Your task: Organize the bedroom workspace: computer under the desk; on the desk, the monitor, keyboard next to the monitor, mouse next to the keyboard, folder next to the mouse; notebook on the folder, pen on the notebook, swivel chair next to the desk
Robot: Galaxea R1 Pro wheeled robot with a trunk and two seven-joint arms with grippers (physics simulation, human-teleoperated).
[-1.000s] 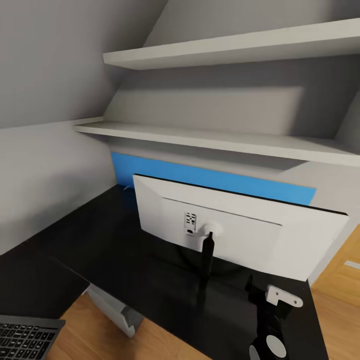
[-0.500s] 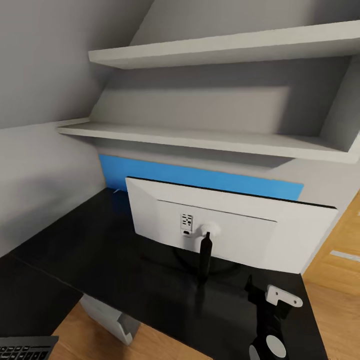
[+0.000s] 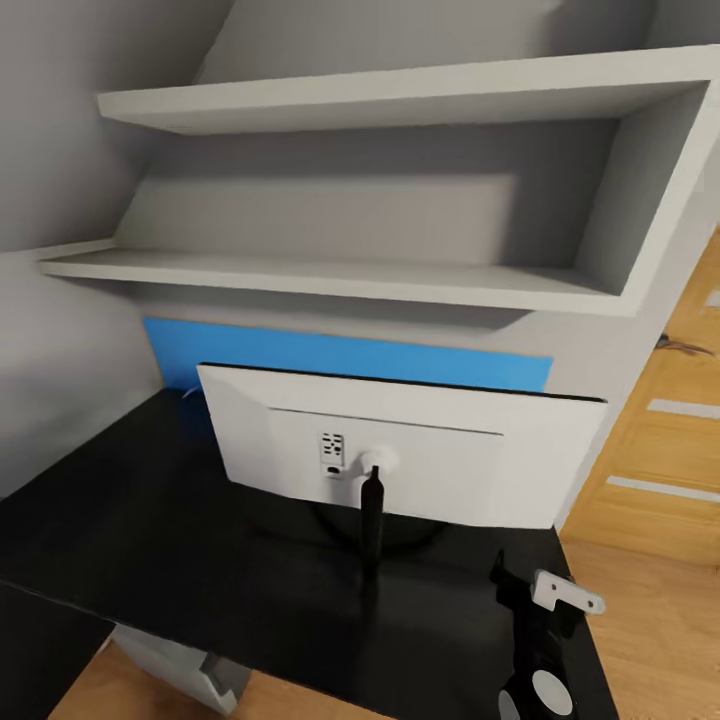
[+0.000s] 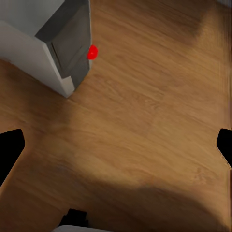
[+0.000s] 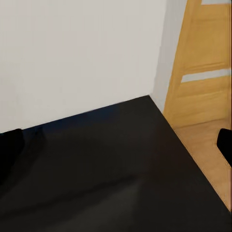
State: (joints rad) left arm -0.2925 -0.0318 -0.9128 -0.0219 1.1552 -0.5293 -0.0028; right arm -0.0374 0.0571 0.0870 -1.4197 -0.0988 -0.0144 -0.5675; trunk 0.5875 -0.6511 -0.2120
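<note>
The monitor [image 3: 400, 455] stands on the desk [image 3: 180, 560], back panel facing the robot, long axis parallel to the blue rear panel. The right gripper [image 5: 116, 145] hovers over the desk's right end, jaws wide, empty. The left gripper [image 4: 116, 145], jaws wide, hangs over the floor near the computer [image 4: 53, 43], which stands below the desk edge.

Two grey shelves [image 3: 340, 285] run along the wall ahead of me, one above the other. Far right I see a wooden door [image 3: 665, 455] with pale inset strips. Wood floor [image 4: 145, 125] lies below.
</note>
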